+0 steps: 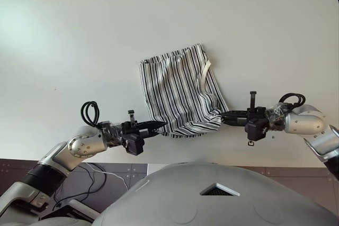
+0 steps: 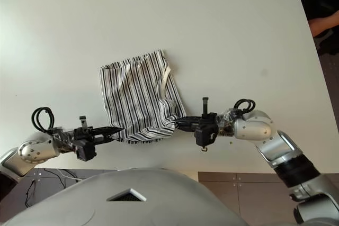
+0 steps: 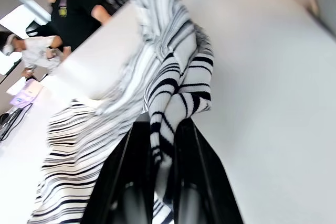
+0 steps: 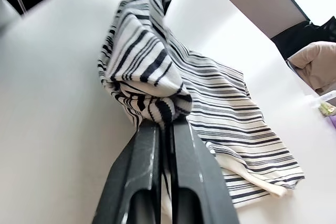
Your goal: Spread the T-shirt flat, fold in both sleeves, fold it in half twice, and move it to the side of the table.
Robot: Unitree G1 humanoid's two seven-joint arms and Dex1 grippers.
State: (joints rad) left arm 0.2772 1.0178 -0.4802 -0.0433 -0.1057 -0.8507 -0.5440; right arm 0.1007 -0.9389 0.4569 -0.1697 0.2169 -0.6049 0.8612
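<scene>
A black-and-white striped T-shirt [image 1: 177,91] lies in a roughly square shape near the front of the white table [image 1: 79,35]. My left gripper [image 1: 161,125] is shut on its near left corner, with striped cloth [image 3: 163,145] pinched between the black fingers [image 3: 123,182]. My right gripper [image 1: 222,115] is shut on the near right corner, where the fabric [image 4: 142,82] bunches up over the fingers [image 4: 189,177]. Both near corners are lifted slightly off the table while the far part of the T-shirt [image 2: 132,78] rests flat.
The table's front edge [image 1: 175,158] runs just below both grippers. Wide bare tabletop [image 2: 238,30] stretches to the left, right and behind the shirt. A person [image 3: 68,3] stands beyond the table's right side.
</scene>
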